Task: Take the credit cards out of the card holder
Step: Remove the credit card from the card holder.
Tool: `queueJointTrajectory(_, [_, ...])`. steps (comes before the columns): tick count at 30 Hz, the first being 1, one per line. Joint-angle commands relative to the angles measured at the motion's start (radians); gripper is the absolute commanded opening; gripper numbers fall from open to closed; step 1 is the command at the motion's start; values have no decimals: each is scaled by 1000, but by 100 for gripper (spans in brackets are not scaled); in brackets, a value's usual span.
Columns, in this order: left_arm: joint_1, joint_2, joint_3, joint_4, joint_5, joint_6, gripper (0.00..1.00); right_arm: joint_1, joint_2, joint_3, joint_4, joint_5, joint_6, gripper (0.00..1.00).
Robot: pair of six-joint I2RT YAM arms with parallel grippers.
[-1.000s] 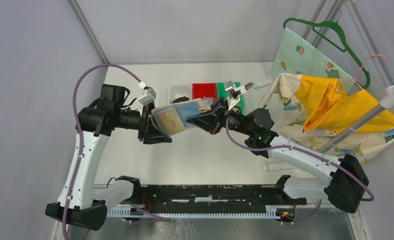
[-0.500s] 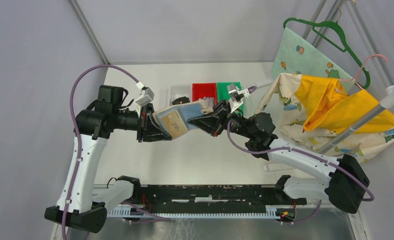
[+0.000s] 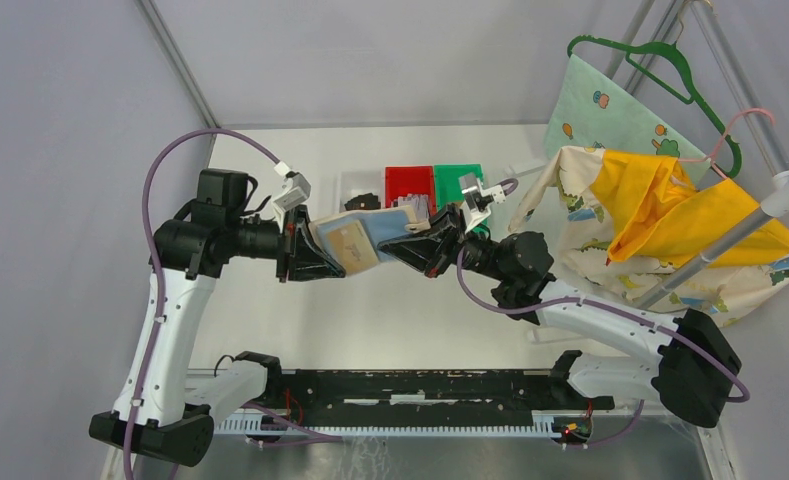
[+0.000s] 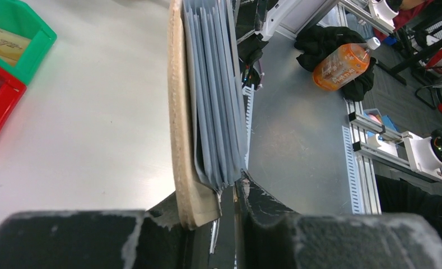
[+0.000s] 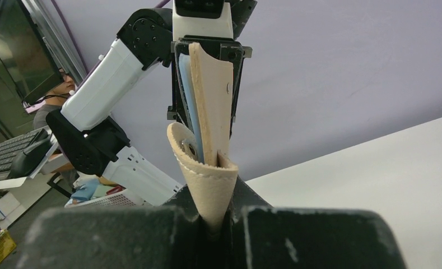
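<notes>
The beige card holder (image 3: 365, 238) hangs in the air between both arms, above the table. My left gripper (image 3: 313, 255) is shut on its left end; in the left wrist view the jaws (image 4: 221, 196) pinch the beige cover (image 4: 177, 112) and the stack of clear sleeves (image 4: 215, 101). My right gripper (image 3: 422, 240) is shut on the other end, clamping the folded beige snap flap (image 5: 210, 185). A gold-tan credit card (image 3: 348, 245) shows through a sleeve facing up. Other cards in the sleeves are hidden.
White (image 3: 360, 185), red (image 3: 408, 182) and green (image 3: 457, 178) bins stand behind the holder; a tan card (image 4: 3, 39) lies in the green bin (image 4: 25, 22). Patterned and yellow cloth (image 3: 670, 210), a green hanger (image 3: 660, 60) and a rack pole (image 3: 730, 240) crowd the right side.
My left gripper's jaws have closed on the holder's left end. The right gripper has kept its grip and shifted slightly right, stretching the holder flatter.
</notes>
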Motion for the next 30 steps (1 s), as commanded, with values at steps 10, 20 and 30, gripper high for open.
queueJointTrajectory(10, [-3, -20, 14, 120, 13, -86, 8, 10, -50, -29, -90, 35, -99, 19])
queueJointTrajectory(20, [-3, -34, -37, 222, -168, -170, 2, 9, -80, 35, -236, 82, -194, 58])
queueJointTrajectory(30, [-3, -30, -28, 151, -173, -104, 2, 3, -67, 63, -223, 27, -189, 57])
